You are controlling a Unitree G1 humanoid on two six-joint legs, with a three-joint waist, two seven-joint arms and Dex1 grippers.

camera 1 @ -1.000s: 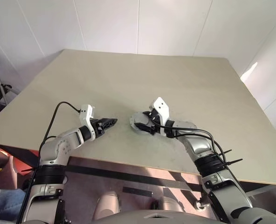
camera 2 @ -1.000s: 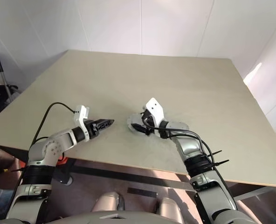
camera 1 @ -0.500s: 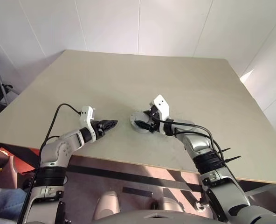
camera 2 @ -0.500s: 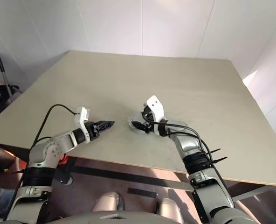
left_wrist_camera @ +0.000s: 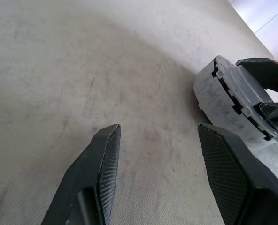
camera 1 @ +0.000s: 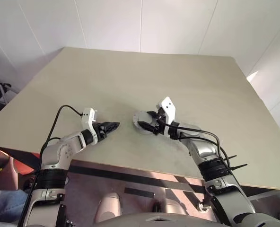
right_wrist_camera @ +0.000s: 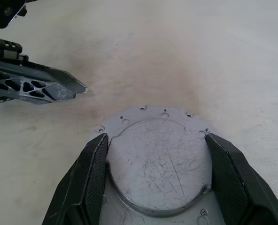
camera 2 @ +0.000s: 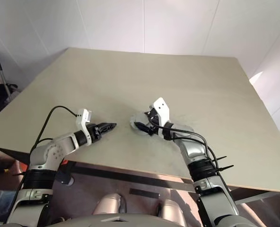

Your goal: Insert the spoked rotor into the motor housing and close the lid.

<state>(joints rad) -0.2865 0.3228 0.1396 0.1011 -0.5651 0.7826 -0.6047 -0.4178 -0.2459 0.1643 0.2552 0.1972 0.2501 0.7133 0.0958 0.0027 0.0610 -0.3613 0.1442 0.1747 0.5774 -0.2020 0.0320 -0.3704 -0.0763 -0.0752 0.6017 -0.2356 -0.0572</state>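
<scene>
- Motor housing (right_wrist_camera: 158, 166) lies on the desk (camera 1: 178, 85) near its front edge, grey lid face up; right claw (right_wrist_camera: 158, 183) straddles its rim, fingers wide, seemingly bracing it.
- Left claw (left_wrist_camera: 160, 173) hovers just beside, parted, empty, likely ready to assist.

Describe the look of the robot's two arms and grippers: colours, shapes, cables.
Both arms are silver-grey with black joint bands. Each gripper, left and right, has two black, wedge-shaped fingers with finely textured inner faces, and a white block at the wrist. Black cables loop along each forearm.
</scene>
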